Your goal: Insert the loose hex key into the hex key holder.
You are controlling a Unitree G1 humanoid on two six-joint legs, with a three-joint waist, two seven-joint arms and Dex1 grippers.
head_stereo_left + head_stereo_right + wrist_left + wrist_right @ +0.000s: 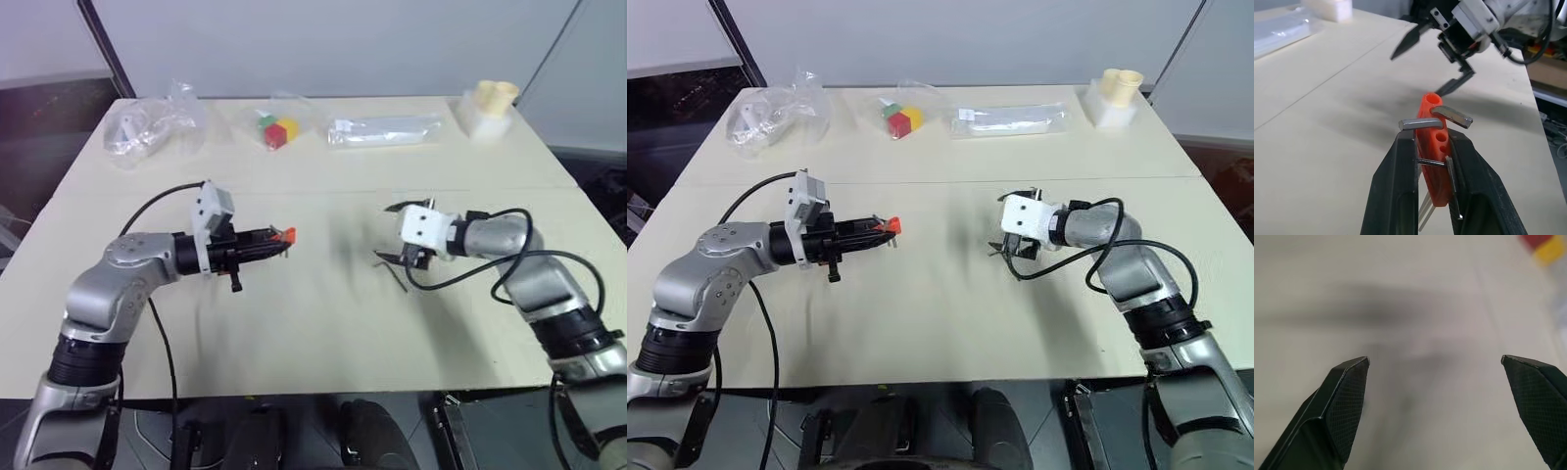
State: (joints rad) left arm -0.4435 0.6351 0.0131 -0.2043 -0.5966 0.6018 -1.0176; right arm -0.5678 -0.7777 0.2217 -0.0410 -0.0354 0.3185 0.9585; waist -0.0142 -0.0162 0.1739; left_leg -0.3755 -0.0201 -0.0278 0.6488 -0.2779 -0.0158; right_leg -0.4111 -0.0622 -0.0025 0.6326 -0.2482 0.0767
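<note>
My left gripper is shut on the hex key holder, a small red-orange block held above the table left of centre. Several short grey keys stick out of the holder, and its top hole is empty. My right gripper hovers right of centre and points towards the holder. Its fingers stand wide apart with nothing between them. A thin dark line lies on the table just under it. That is the loose hex key.
Along the table's far edge lie crumpled clear bags, a bag of red, green and yellow cubes, a long clear packet and cream cups on a white box. Black cables trail from both wrists.
</note>
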